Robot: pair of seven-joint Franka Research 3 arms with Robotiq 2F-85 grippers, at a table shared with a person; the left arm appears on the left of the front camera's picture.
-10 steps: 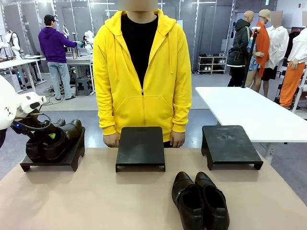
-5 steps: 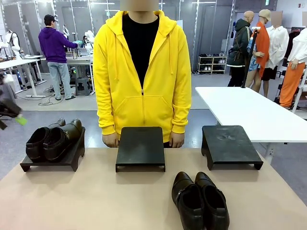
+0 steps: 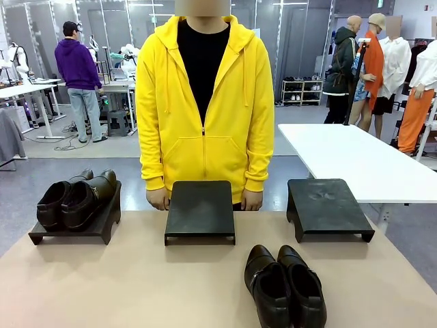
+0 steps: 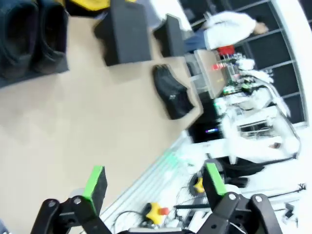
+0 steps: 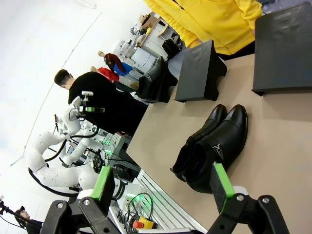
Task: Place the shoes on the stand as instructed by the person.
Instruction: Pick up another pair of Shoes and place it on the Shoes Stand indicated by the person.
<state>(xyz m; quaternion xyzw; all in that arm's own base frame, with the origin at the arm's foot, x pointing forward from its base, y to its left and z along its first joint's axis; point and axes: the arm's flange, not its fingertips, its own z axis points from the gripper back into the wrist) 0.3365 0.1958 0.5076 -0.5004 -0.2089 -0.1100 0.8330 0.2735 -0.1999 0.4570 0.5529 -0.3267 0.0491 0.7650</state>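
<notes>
While one pair (image 3: 72, 199) sits on a stand (image 3: 104, 229), our left gripper (image 4: 156, 179) and right gripper (image 5: 162, 185) gape empty; next we grasp the near pair (image 3: 285, 287).

Black pair (image 3: 74, 200) on left stand (image 3: 104, 228), second pair (image 3: 285, 287) on table (image 3: 130, 287)

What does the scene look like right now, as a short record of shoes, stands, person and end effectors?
left stand: holds stand pair
middle stand: bare top
right stand: bare top
table pair: on the table, nearer the robot than the middle and right stands
person: stands at the far side, hands at the middle stand's far corners
left end effector: open, nothing held
right end effector: open, nothing held
</notes>
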